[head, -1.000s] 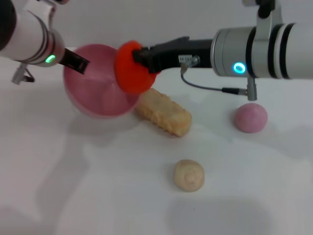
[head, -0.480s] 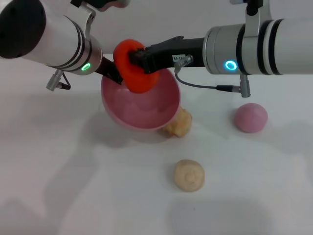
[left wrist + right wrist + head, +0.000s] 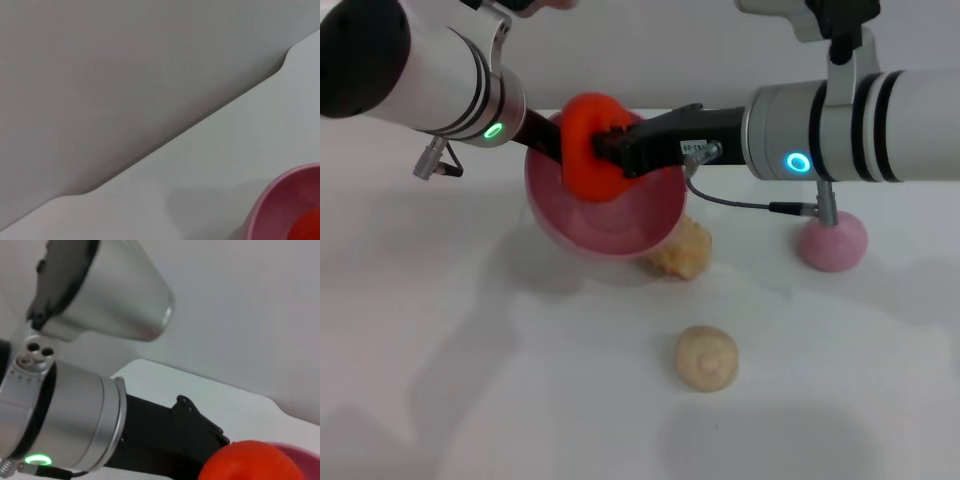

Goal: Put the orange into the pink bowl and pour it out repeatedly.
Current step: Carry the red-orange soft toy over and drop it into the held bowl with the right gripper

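Red-orange and soft, the orange [image 3: 592,147] sits squeezed in the right gripper [image 3: 610,150] upper middle; left gripper [image 3: 542,140] clamps the slippery pink bowl [image 3: 620,225] rim.

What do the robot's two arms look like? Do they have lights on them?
Both arms are fat, shiny silver-white tubes with black bands. The left arm has a small green glowing ring; the right arm has a blue one. Each ends in a black gripper: left gripper, right gripper. A thin grey cable loops under the right arm.
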